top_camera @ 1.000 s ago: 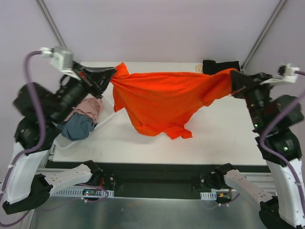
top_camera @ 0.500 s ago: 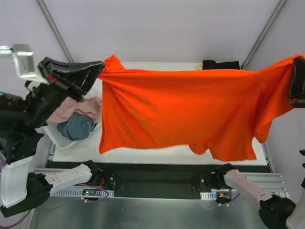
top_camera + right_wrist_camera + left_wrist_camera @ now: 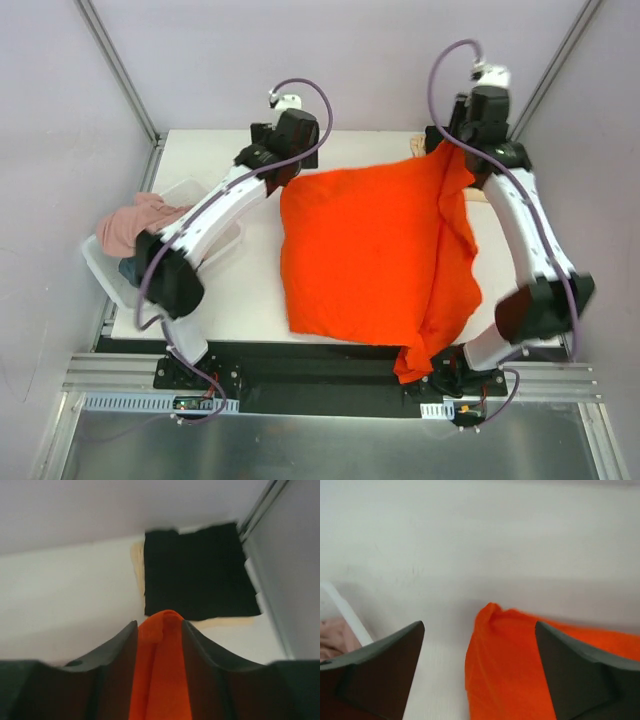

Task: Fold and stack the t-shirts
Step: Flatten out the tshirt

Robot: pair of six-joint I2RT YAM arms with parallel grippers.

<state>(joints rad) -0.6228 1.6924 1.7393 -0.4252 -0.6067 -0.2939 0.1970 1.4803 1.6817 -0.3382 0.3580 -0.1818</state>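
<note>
The left gripper (image 3: 479, 625) is hovering with its dark, wedge-shaped jaws spread wide and gripping nothing. The far-left corner of the orange-red t-shirt (image 3: 370, 250) is lying on the table (image 3: 240, 290) just below and ahead of that gap. The right gripper (image 3: 160, 623) is opening and letting go of a narrow raised ridge of the same shirt at its far-right corner, with the cloth still between its fingers.

From those two far corners the shirt is stretching toward the near edge, so its long axis is running far to near. The left half is lying flat and smooth. The right half is rumpling and doubling over itself, and its near-right end is drooping over the near edge of the table. The right arm is nearer to that untidy side, so any smoothing or first fold probably falls to it, and it will need to finish releasing the ridge first. The cloth is thin, matt and limp, and will likely slide and bunch rather than hold a crease.

Just beyond the right gripper, in the far-right corner, a black t-shirt (image 3: 200, 570) is sitting folded square on a cream-beige t-shirt (image 3: 137, 562). At the left edge, a white plastic tub (image 3: 345, 611) is holding a crumpled dusty-pink t-shirt (image 3: 130, 222).
</note>
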